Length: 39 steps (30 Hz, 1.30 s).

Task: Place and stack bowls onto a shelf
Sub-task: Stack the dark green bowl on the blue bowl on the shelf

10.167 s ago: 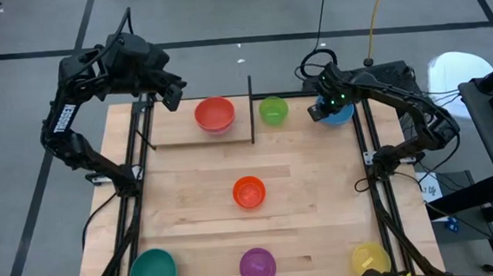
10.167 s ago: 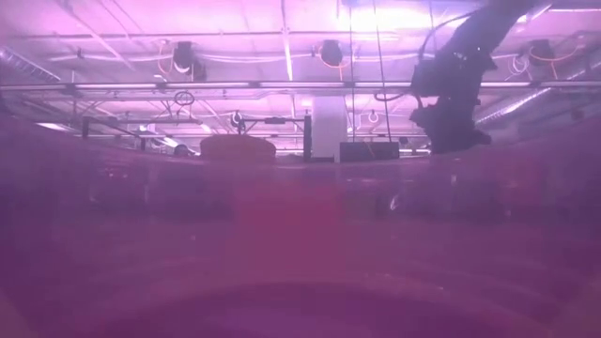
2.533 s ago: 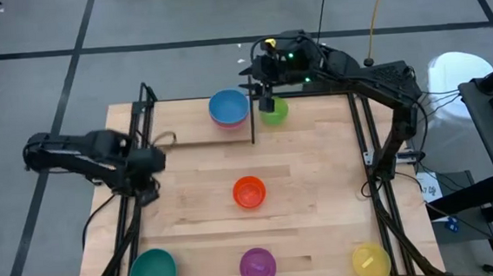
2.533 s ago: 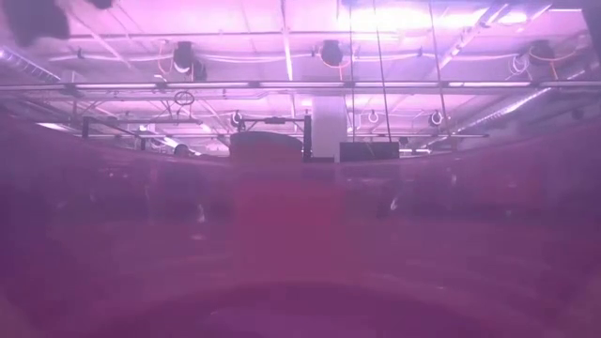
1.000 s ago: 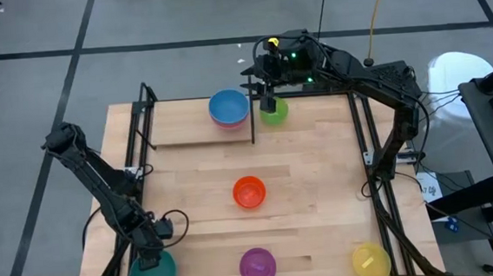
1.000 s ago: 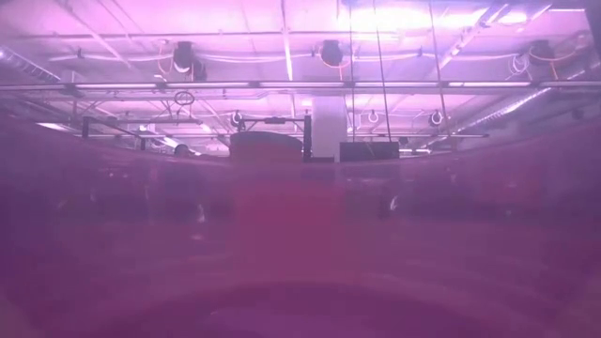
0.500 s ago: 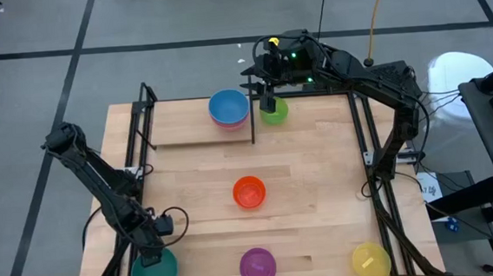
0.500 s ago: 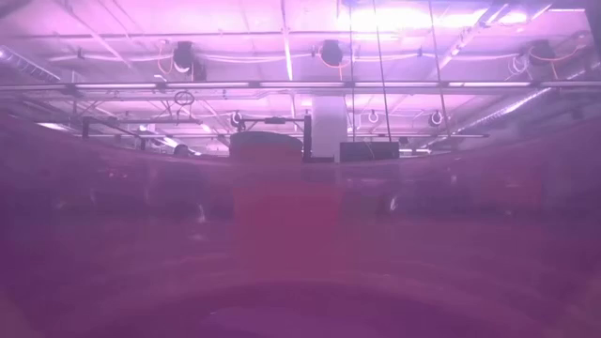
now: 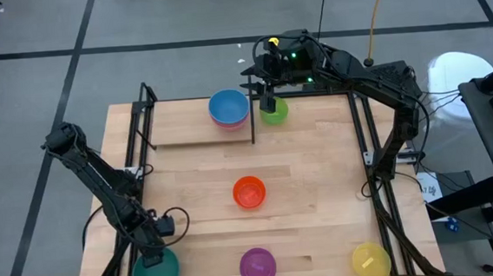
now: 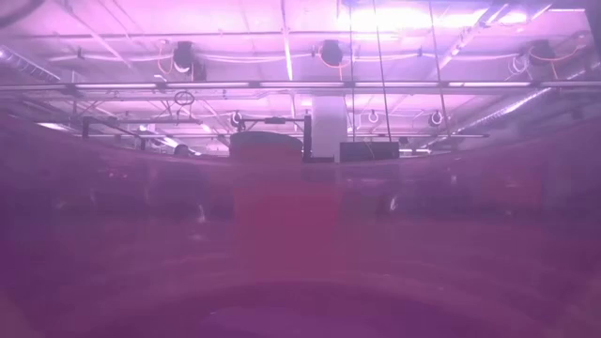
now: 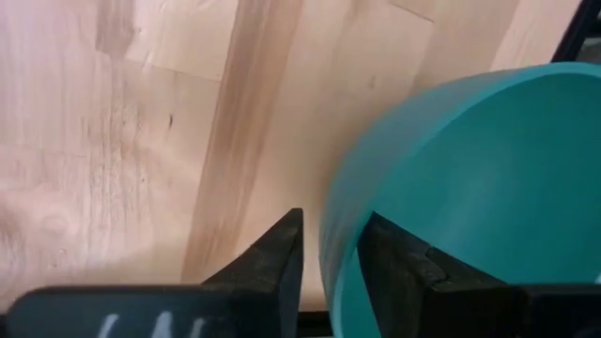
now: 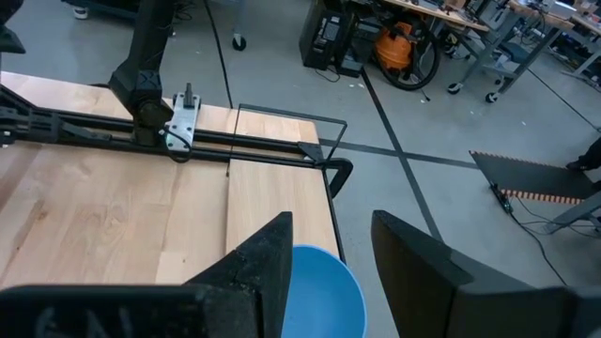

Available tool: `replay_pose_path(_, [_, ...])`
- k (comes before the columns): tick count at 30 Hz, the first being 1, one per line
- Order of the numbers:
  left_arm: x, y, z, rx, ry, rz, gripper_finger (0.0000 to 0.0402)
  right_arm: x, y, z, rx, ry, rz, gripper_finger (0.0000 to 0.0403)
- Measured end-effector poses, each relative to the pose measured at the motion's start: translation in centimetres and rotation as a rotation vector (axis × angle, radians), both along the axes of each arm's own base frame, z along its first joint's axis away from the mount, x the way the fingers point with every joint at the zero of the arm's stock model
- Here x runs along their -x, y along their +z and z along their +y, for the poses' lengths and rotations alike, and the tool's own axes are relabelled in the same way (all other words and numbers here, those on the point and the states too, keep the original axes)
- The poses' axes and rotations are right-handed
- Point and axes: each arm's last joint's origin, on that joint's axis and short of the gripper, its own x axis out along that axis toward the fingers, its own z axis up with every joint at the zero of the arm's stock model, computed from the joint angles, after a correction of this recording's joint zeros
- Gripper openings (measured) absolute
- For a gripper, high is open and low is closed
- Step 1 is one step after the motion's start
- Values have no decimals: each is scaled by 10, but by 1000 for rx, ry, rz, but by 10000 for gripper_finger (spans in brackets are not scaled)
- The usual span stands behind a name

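Left gripper (image 9: pixel 153 256) was down at the near left corner of the table (image 9: pixel 319 176), at the far rim of the teal bowl (image 9: pixel 156 273). Its wrist view showed the two dark fingers (image 11: pixel 272 258) set close together astride the teal wall (image 11: pixel 470 197), one outside over the wood and one inside the bowl, with the rim standing between them. Whether they were actually pressing the rim could not be told.

The right gripper (image 9: pixel 265 89) hung at the far edge of the table, high above the lime green bowl (image 9: pixel 273 112) and beside the upright black rod at the end of the shelf (image 9: pixel 185 129). Its fingers (image 12: pixel 263 258) stood apart with nothing between them, and past them the blue bowl (image 12: pixel 324 282) showed below.

On the shelf, the blue bowl (image 9: pixel 229 105) sat nested on a pink bowl (image 9: pixel 228 121), of which only a sliver of rim showed; the pair stood near the shelf's right end. The lime green bowl rested on the table just past that end.

An orange bowl (image 9: pixel 249 192) sat alone in the middle of the table. Along the near edge, a purple bowl (image 9: pixel 258 266) sat in the centre and a yellow bowl (image 9: pixel 370 260) at the right corner, each well apart from the others.

The low view was filled by a purple blur, with the ceiling and its lights showing through it.
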Motion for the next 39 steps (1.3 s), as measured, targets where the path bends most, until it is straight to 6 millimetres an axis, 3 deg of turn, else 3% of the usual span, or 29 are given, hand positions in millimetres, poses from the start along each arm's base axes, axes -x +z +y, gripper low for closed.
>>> replay_pose_path(6, [-1, -1, 2, -20, 91, 13, 14, 0, 0, 0, 0, 0, 0, 141])
replay_pose_path(12, [-4, 0, 12, -71, 199, 82, 10, 1, 1, 0, 5, 2, 0, 141])
replay_pose_path(16, [-8, 11, 28, -152, 235, 120, 10, 7, 6, 2, 17, 4, -14, 141])
replay_pose_path(29, [-12, 125, 128, -387, 425, -33, 10, 53, 40, 14, 153, -108, -61, 141])
replay_pose_path(39, [-54, 190, 199, -503, 428, -147, 10, 73, 43, 16, 200, -266, 13, 141])
